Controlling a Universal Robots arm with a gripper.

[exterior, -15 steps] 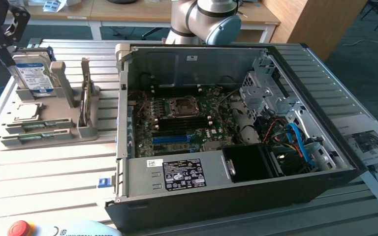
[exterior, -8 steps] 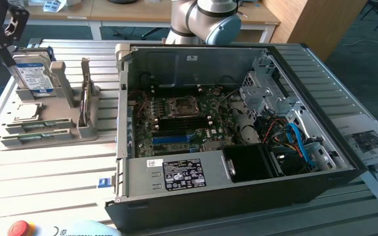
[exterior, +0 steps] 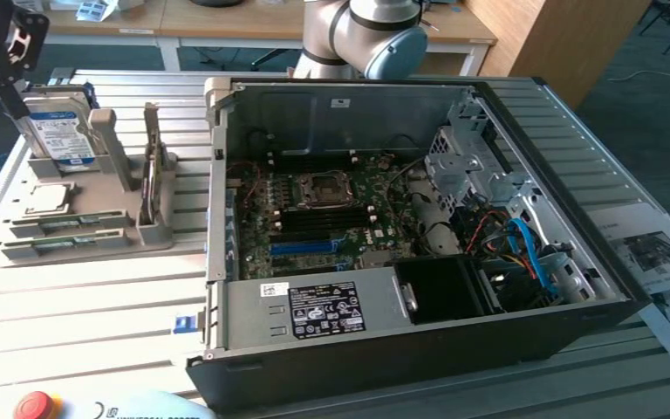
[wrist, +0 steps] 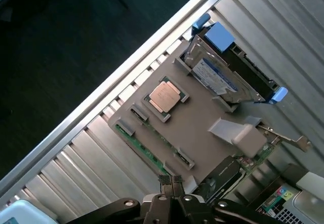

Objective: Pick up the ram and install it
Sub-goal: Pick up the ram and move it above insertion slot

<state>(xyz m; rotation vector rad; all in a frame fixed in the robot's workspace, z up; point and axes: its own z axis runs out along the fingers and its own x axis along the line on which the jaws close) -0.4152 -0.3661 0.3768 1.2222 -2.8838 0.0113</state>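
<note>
The ram (wrist: 144, 148) is a thin green stick lying in the outer slot of the grey holder (wrist: 197, 127); in the exterior view the ram (exterior: 65, 242) sits at the holder's (exterior: 119, 229) front edge. My gripper (wrist: 171, 181) hovers above the holder near one end of the ram, fingers shut with nothing between them. From the exterior view my gripper (exterior: 15, 105) hangs at the far left, over the holder. The open computer case (exterior: 224, 209) with its motherboard (exterior: 324, 209) lies in the middle of the table.
The holder also carries a blue-labelled hard drive (exterior: 58, 131), a CPU (exterior: 44, 199) and an upright card (exterior: 154, 166). The table's edge (wrist: 126, 74) runs close beside the holder. A red stop button (exterior: 35, 406) sits at the front left. Papers (exterior: 661, 262) lie at the exterior view's right.
</note>
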